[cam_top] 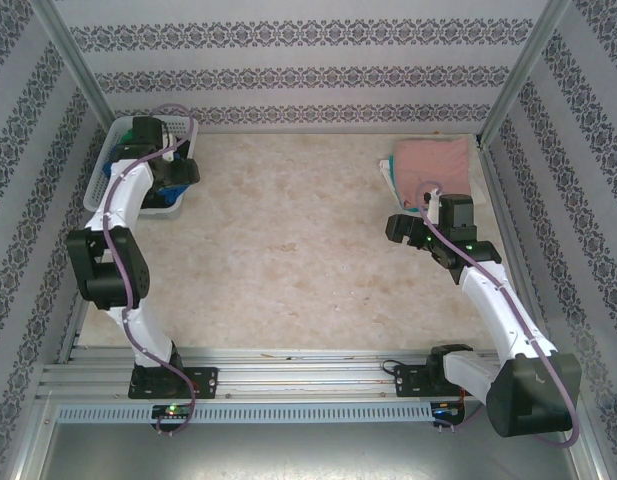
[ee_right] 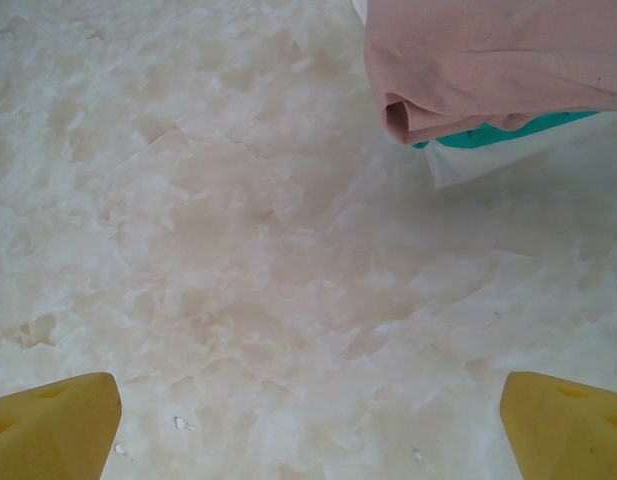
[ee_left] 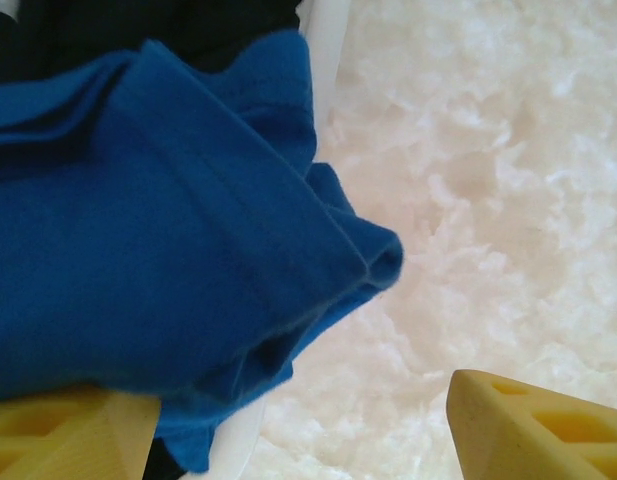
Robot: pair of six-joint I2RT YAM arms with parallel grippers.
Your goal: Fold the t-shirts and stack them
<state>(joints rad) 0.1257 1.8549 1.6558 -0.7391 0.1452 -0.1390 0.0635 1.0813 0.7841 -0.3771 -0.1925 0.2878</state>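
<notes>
Pose: left arm [cam_top: 118, 215] is stretched to the far-left corner of the desk [cam_top: 288, 260], wrist bent down over the white basket [cam_top: 100, 172]. The left hand [ee_left: 298, 430] is spread, its yellow fingers [ee_left: 533, 425] wide apart. A fold of the blue t-shirt [ee_left: 168, 260] hangs across one finger, not pinched. The right arm [cam_top: 493, 300] reaches up the right side. The right hand [ee_right: 308, 430] is spread wide and points down at bare desk on the near side of the stack, nothing between its fingers.

Count: two arms, two hands, one basket. In the basket there is one blue t-shirt, draped over the rim toward the desk's middle, with black cloth [ee_left: 88, 30] behind it; I cannot tell how many black pieces. The stack by the far-right corner has the pink t-shirt [ee_right: 488, 60] folded on top, the green t-shirt [ee_right: 508, 128] showing as an edge beneath, and a white edge [ee_right: 468, 165] lowest.

Room: the basket sits against the left edge and the stack near the right edge. Patterned walls [cam_top: 288, 60] close the left, far and right sides. The broad middle of the desk lies open.
</notes>
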